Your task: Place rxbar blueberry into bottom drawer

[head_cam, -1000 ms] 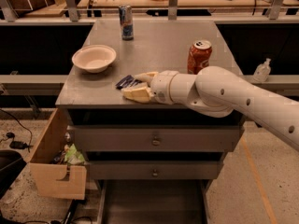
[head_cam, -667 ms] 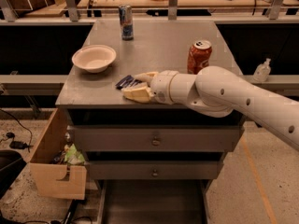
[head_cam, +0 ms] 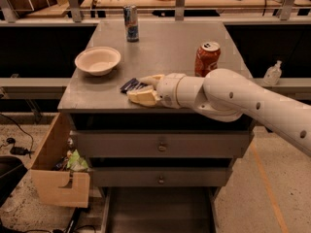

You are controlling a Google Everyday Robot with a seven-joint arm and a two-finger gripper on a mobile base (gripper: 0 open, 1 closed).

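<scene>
Rxbar blueberry (head_cam: 130, 85) half hidden by gripper (head_cam: 138, 88) at tabletop (head_cam: 165, 42) front; bottom drawer (head_cam: 158, 211) cut off below

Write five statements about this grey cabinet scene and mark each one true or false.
1. The small flat dark navy rxbar blueberry lies on the grey metal cabinet top. True.
2. The gripper hangs over the bottom drawer. False: it is on the cabinet top, at the bar.
3. The wide shallow grey bottom drawer is pulled out. True.
4. The red soda can stands inside the cream round bowl. False: it stands on the top, apart from the bowl, on the far side of the arm.
5. The tall blue and silver can lies on its side. False: it stands upright.
</scene>
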